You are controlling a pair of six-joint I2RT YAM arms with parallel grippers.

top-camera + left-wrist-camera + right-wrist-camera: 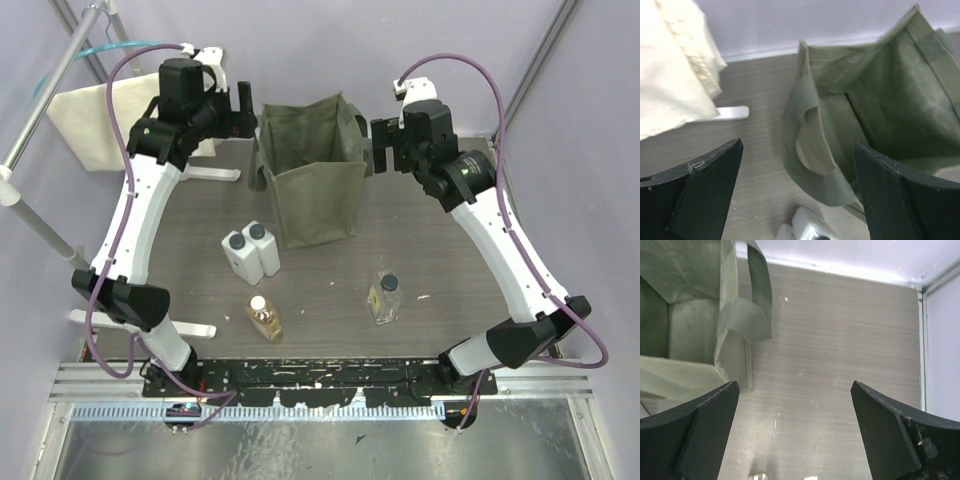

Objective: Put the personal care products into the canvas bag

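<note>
The left pincer [799, 149] is spread wide with nothing between its fingers. It hangs over the bag's near-side handle [807, 150] and the wall below it. The right pincer [795, 386] is just as wide and just as empty. It sits over bare surface [840, 340] just beside the opposite handle. The two arms therefore flank the mouth of the bag [315, 175], one on each side.

No bottle has been picked up, and the inside of the bag looks empty from above, so I judge the job to be at its first step. Next, one pincer must leave the bag, swing back toward the near edge and come down over a bottle with its fingers on either side of the body.

The bag is olive, boxy and upright near the far edge, its mouth gaping and its walls a little slack. The two white bottles [252, 252] lie touching each other just beside its near left corner. The white-capped amber bottle [265, 318] is nearer the bases. The dark-capped clear bottle [385, 300] is well apart to the right. Both of these seem to stand upright. A cream cloth [90, 125] hangs far left.
</note>
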